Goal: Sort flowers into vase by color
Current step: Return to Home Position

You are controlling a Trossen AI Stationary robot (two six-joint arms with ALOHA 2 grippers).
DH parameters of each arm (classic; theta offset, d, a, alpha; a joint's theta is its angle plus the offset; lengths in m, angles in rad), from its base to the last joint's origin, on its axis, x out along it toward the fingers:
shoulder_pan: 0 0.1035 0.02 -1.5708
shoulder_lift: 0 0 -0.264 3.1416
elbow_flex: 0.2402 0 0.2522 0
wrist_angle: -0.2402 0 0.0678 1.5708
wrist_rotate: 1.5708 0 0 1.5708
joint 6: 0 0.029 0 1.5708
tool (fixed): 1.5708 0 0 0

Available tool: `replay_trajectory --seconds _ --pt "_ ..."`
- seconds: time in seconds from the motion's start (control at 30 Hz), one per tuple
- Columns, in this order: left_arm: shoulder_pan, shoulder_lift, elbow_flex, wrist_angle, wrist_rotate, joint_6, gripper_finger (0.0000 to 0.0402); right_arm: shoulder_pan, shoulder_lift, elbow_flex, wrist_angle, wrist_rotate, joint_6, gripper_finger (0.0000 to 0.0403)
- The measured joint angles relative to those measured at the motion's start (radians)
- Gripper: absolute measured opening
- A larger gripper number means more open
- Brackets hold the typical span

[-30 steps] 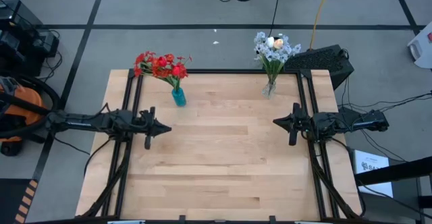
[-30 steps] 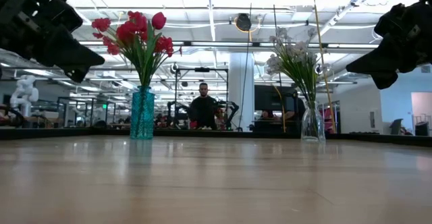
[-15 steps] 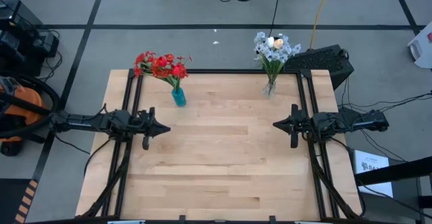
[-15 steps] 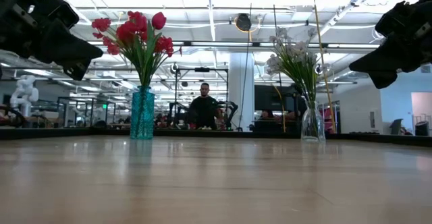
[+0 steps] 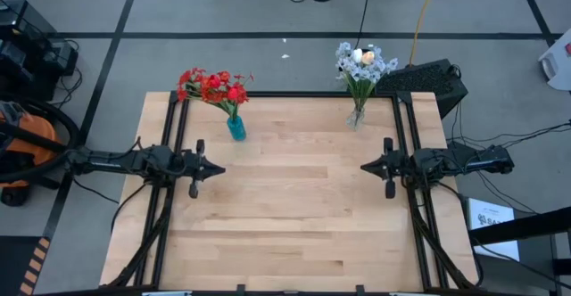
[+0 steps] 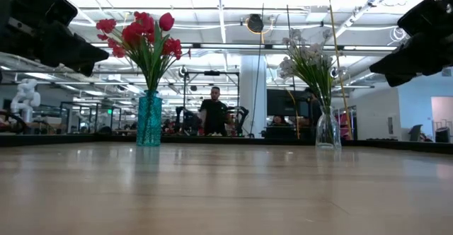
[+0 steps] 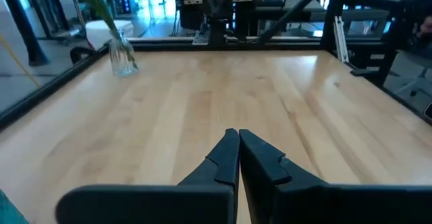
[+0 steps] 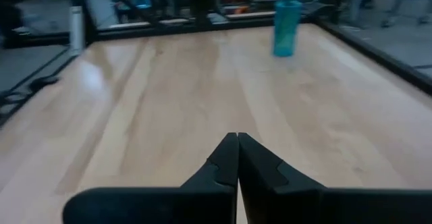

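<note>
Red flowers (image 5: 212, 86) stand with their green stems in a teal vase (image 5: 236, 128) near the table's far-left part; the low view shows the same red bunch (image 6: 141, 35) and teal vase (image 6: 148, 119). Pale bluish-white and cream flowers (image 5: 360, 62) stand in a clear glass vase (image 5: 356, 116) at the far right, seen low as glass vase (image 6: 326, 127). My left gripper (image 5: 221, 168) is shut above the table's left side. My right gripper (image 5: 364, 165) is shut above the right side. Both point inward, holding nothing.
A bare wooden tabletop (image 5: 294, 207) stretches between the two grippers. Black frame rails (image 5: 175, 127) run along the table's left and right edges. A person (image 6: 213, 113) stands in the room beyond the far edge. Cables and an orange vacuum lie on the floor.
Both arms have turned a little in the low view while staying over their own sides of the table. The fingers stay shut. The vases and flowers have not moved.
</note>
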Motion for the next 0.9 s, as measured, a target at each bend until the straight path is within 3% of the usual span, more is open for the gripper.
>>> replay_trajectory --seconds 0.33,0.9 --pt "0.0 0.002 -0.052 0.138 0.048 0.017 0.0018 0.0 0.0 0.0 0.0 -0.136 -0.022 0.0" --pt "0.0 0.005 -0.052 0.14 0.047 0.017 0.0018 0.0 0.0 0.0 0.0 -0.192 -0.058 0.0"
